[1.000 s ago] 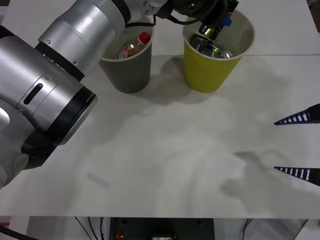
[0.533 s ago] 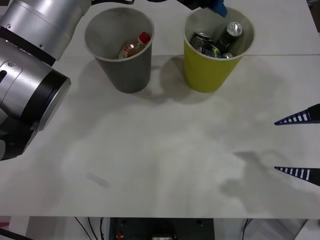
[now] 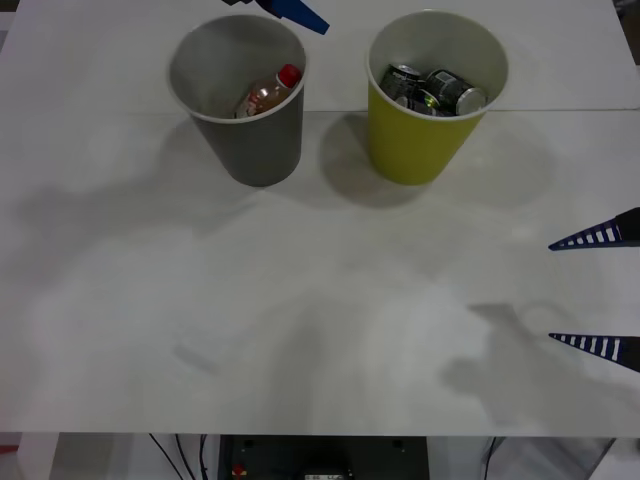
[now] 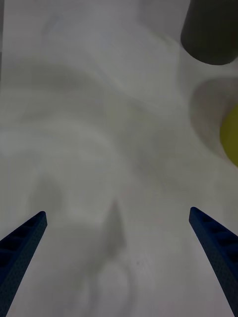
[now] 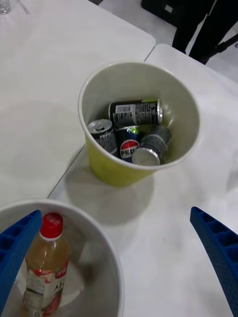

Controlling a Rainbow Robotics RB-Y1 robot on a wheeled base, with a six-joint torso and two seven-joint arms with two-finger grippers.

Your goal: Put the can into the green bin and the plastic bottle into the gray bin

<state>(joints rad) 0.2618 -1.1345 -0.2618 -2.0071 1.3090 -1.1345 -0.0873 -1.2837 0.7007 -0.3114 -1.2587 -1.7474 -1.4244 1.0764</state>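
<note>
Left wrist view showed us our left gripper (image 5: 119, 267) spread wide and empty above the gray bin (image 5: 106, 257), holding the plastic bottle (image 5: 44, 265); the can (image 5: 151, 146) lay sideways in the green bin (image 5: 106, 168) beyond; right gripper (image 3: 600, 290) open, parked

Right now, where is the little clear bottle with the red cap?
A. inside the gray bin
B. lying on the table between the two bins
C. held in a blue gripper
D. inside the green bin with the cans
A: the plastic bottle stands leaning inside the gray bin, while the green bin holds only cans.
</note>
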